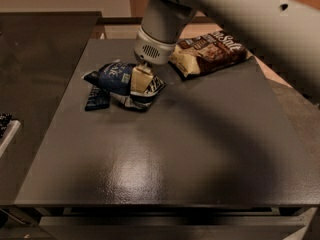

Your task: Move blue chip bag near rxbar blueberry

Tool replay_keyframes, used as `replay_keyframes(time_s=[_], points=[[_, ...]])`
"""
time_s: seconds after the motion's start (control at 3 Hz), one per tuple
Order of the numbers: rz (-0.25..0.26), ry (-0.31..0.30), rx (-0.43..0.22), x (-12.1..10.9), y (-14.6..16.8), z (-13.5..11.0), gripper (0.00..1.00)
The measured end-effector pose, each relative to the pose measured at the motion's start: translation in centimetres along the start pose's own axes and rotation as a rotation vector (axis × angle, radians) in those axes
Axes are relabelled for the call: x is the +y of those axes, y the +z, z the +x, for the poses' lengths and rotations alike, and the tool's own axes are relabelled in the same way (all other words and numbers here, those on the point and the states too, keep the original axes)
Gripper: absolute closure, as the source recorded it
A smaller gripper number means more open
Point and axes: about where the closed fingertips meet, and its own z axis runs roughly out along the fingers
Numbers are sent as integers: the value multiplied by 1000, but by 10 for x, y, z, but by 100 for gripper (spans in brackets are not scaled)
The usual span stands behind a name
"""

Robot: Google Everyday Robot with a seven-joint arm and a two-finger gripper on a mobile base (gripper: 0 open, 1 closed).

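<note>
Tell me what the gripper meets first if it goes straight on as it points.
Pointing down, the gripper meets the blue chip bag first; it seems to be touching it now, with the table beneath.

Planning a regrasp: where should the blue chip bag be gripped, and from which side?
Grip the blue chip bag at its puffed right half, from above: it lies crumpled, with the rxbar blueberry crowding its left end. The hand is opening there.
</note>
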Motion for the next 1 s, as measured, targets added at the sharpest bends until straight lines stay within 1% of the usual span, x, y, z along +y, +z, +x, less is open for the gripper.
replay_keyframes(time_s=[0.33, 0.67, 1.0], points=[[0, -2, -1, 1, 1, -1, 13], [1, -4, -1, 1, 1, -2, 0], [1, -4, -1, 1, 1, -2, 0]])
